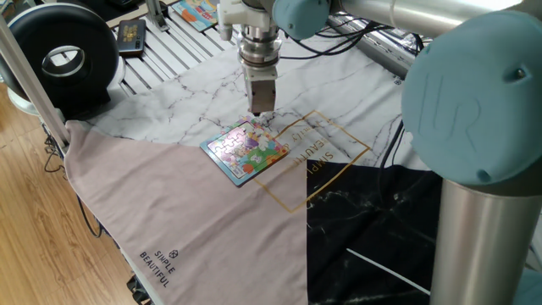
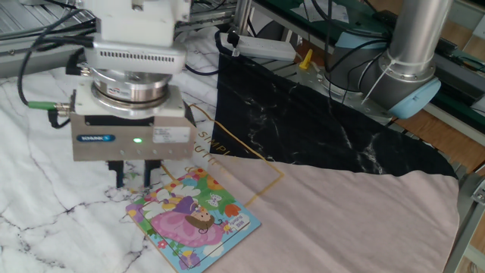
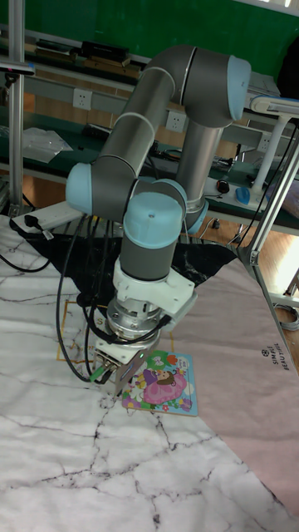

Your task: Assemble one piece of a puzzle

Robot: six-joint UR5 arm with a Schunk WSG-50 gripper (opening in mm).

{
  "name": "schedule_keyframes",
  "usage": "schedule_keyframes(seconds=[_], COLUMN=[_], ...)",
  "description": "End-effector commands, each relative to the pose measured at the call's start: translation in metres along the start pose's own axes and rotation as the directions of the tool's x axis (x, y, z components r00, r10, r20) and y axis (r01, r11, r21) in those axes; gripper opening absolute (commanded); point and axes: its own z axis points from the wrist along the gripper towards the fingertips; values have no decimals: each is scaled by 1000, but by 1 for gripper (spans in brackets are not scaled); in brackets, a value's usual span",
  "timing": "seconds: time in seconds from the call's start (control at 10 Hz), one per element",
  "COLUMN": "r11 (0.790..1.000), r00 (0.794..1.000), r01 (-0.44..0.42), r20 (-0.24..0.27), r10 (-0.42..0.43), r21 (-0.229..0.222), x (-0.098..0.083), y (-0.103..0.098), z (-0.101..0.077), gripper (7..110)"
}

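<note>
The puzzle (image 1: 246,151) (image 2: 193,220) (image 3: 162,384) lies flat on the marble-print cloth, a small square board with a blue rim and a pink and green cartoon picture. My gripper (image 1: 260,113) (image 2: 134,180) (image 3: 112,378) points straight down over the board's far corner, just above it. Its fingers stand close together, with a tiny pale bit, the piece (image 1: 261,117), pinched at their tips. Most of the piece is hidden by the fingers.
A second colourful board (image 1: 203,10) lies far back on the slatted table, near a small dark device (image 1: 131,36). A black round fan-like unit (image 1: 63,55) stands at the left. Black cloth (image 2: 326,129) and pink cloth (image 1: 186,220) flank the puzzle.
</note>
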Motion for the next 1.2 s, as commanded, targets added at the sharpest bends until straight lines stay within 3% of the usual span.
schedule_keyframes(seconds=[0.0,0.2,0.6,1.1], r11=[1000,999,1000,999], r00=[999,996,997,999], r01=[-17,-41,-18,-26], r20=[49,76,76,32], r10=[17,42,19,26], r21=[-9,-17,-6,28], x=[-15,-19,-16,-5], y=[10,17,26,17], z=[0,7,10,8], gripper=[22,22,22,22])
